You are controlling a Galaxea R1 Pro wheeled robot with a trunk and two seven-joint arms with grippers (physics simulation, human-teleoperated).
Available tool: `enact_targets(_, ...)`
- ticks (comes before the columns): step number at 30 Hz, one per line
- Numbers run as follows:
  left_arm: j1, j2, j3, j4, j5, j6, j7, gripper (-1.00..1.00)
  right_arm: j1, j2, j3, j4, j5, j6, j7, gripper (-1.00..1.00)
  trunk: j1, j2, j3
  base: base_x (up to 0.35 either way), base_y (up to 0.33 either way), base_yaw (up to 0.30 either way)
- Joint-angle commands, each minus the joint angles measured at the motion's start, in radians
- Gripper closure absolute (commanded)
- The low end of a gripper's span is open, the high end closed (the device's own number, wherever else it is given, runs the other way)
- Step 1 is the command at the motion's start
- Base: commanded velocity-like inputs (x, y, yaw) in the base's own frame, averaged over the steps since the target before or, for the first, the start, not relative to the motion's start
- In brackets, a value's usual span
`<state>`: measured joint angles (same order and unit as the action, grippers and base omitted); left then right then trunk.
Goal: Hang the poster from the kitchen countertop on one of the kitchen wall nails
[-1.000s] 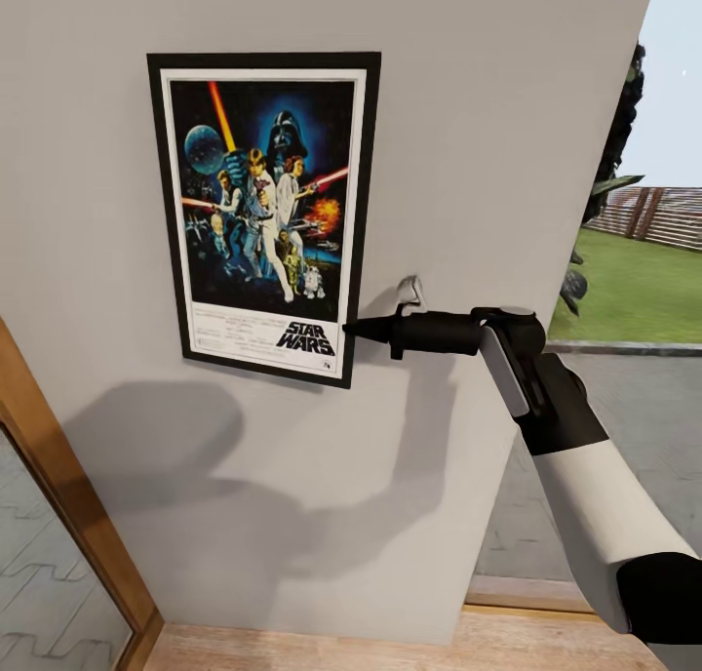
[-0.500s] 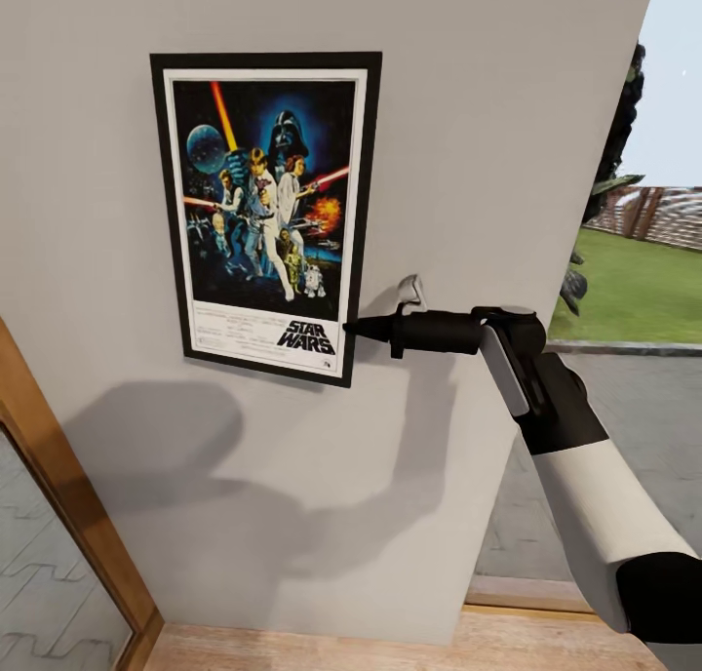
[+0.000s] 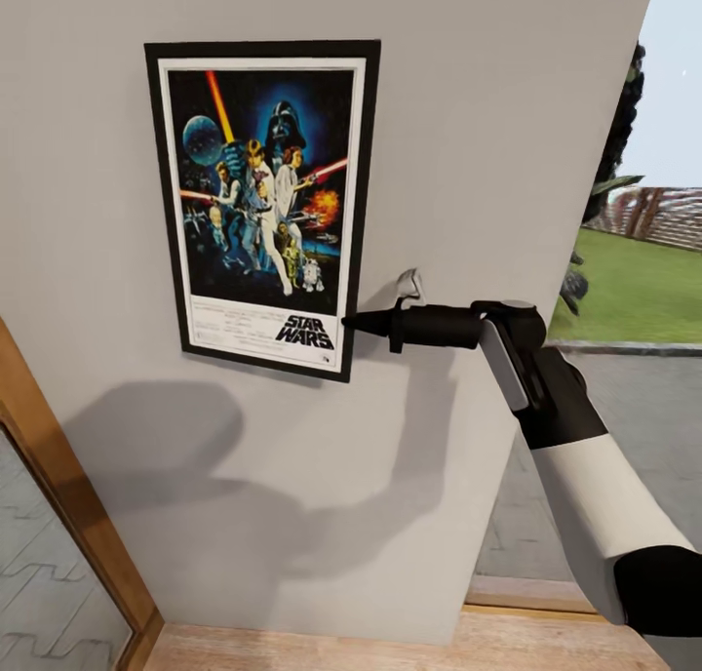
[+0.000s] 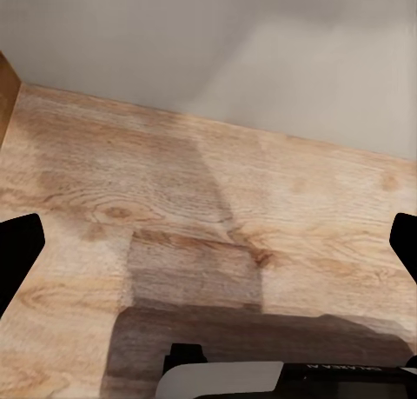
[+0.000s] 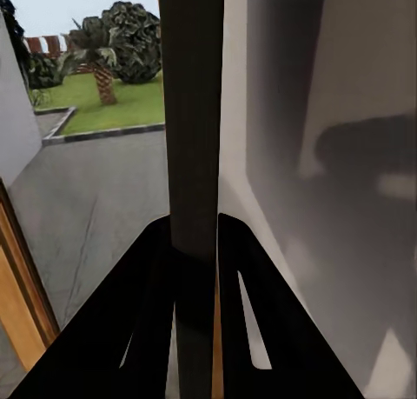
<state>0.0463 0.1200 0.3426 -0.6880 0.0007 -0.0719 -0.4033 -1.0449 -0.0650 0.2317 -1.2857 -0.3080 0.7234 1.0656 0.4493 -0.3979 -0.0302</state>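
A flat pale grey wall (image 3: 468,164) stood behind the tall rectangular poster (image 3: 263,203), black-framed with a white border and dark blue artwork, which was held just in front of it toward eleven o'clock in the head view. Below, at six o'clock, a light wooden plank floor (image 3: 312,650) met the wall's base; in the left wrist view that floor (image 4: 208,208) lay bare under a dark shadow.

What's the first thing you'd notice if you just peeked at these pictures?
The colourful Star Wars poster jumps out first, held just in front of the plain grey wall. Next comes the right gripper, pinching the poster's lower right edge, with a white and black arm behind it. At the far right, past the wall's end, green grass shows outside.
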Motion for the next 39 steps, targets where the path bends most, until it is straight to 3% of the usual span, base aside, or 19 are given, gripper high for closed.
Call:
enact_targets(1,0.0,0.0,0.003,-0.001,0.0,-0.001,-0.005,-1.0,-0.002,0.0,0.001,0.0,-0.008,0.008,-0.001,1.0,0.001,-0.002,-0.002,0.0,0.0,0.0)
enact_targets(39,0.0,0.0,0.003,-0.001,0.001,-0.002,-0.006,-1.0,-0.029,0.002,0.004,0.0,-0.009,0.008,0.002,1.0,0.001,-0.002,-0.002,0.0,0.0,0.0)
